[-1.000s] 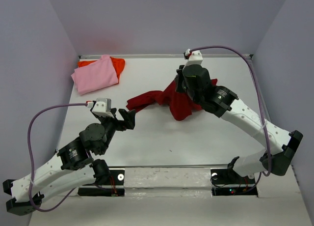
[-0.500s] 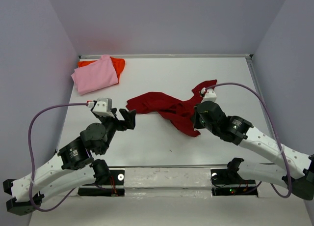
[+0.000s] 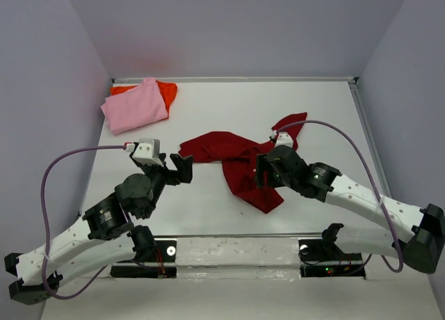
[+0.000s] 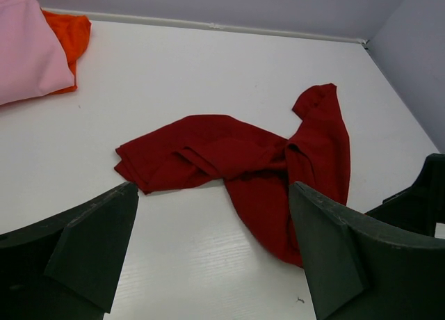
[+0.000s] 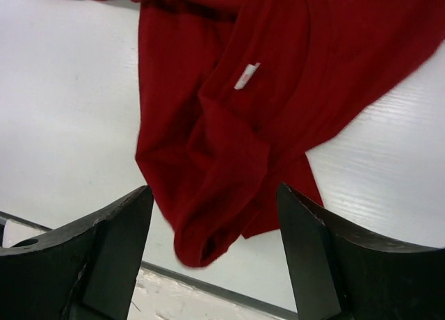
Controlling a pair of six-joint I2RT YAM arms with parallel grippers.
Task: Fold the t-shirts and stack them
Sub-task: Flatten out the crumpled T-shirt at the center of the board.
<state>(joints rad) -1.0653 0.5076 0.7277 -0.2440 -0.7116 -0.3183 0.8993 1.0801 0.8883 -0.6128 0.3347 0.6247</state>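
Crumpled red shirt (image 3: 240, 163) under right gripper (image 5: 214, 195), fingers released, nothing grasped. Left gripper (image 4: 212, 191) spread wide, empty. Pink shirt (image 3: 135, 106) atop orange shirt (image 3: 167, 90).

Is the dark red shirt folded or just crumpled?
Crumpled, not folded. The red shirt lies bunched and twisted on the table, with loose creases, uneven edges and its label showing.

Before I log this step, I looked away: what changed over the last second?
The right gripper dragged the crimson shirt from the far side toward the near edge, then opened and let it go, crumpled. The left gripper stayed open and still; the pink shirt stayed atop the orange shirt in the far-left corner.
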